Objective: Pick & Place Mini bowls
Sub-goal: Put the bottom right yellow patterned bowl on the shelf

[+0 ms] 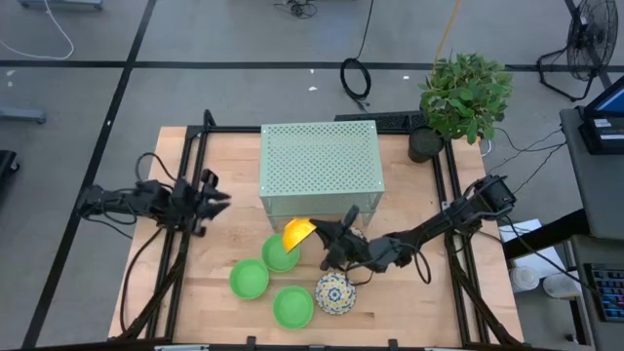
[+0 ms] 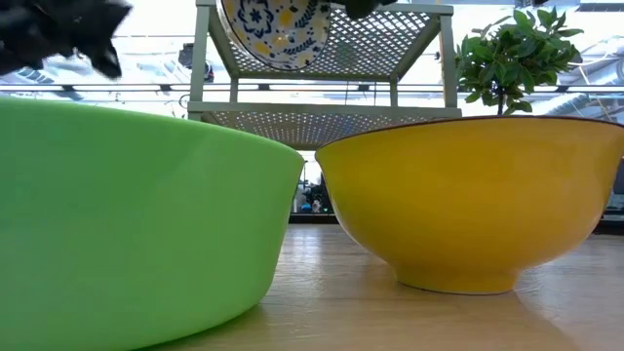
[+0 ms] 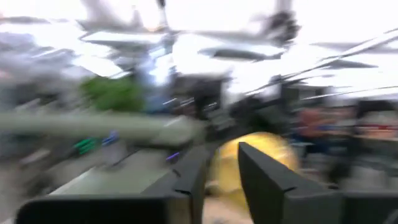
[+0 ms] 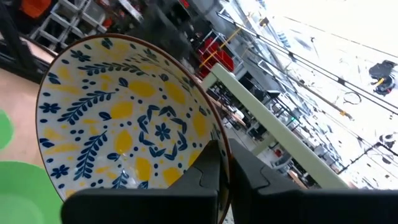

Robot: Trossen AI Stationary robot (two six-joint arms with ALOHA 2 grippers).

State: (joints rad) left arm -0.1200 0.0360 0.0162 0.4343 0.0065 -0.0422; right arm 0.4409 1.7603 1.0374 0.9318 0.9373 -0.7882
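Observation:
My right gripper (image 1: pixel 327 237) is shut on a floral mini bowl (image 1: pixel 298 234), white with blue and yellow inside (image 4: pixel 124 118) and yellow outside. It holds the bowl in the air in front of the pale green stand (image 1: pixel 320 171). Three green mini bowls (image 1: pixel 280 252) (image 1: pixel 249 279) (image 1: pixel 293 306) and another floral bowl (image 1: pixel 334 292) rest on their bases on the table. The low view shows one green bowl (image 2: pixel 127 214) and the yellow-sided bowl (image 2: pixel 468 205) close up, with the held bowl (image 2: pixel 273 29) above. My left gripper (image 1: pixel 219 200) is moving and opening at the table's left. My right gripper holds the floral bowl by its rim (image 4: pixel 214 134), one finger inside the bowl and one outside. The fingers come about level from the table's right. The bowl is lifted clear of the table and tipped on edge, its yellow outside upward.
The perforated stand stands at the middle of the table's far half. A potted plant (image 1: pixel 463 97) is at the far right corner. Black frame rails (image 1: pixel 444 185) run along both sides of the wooden table (image 1: pixel 409 312).

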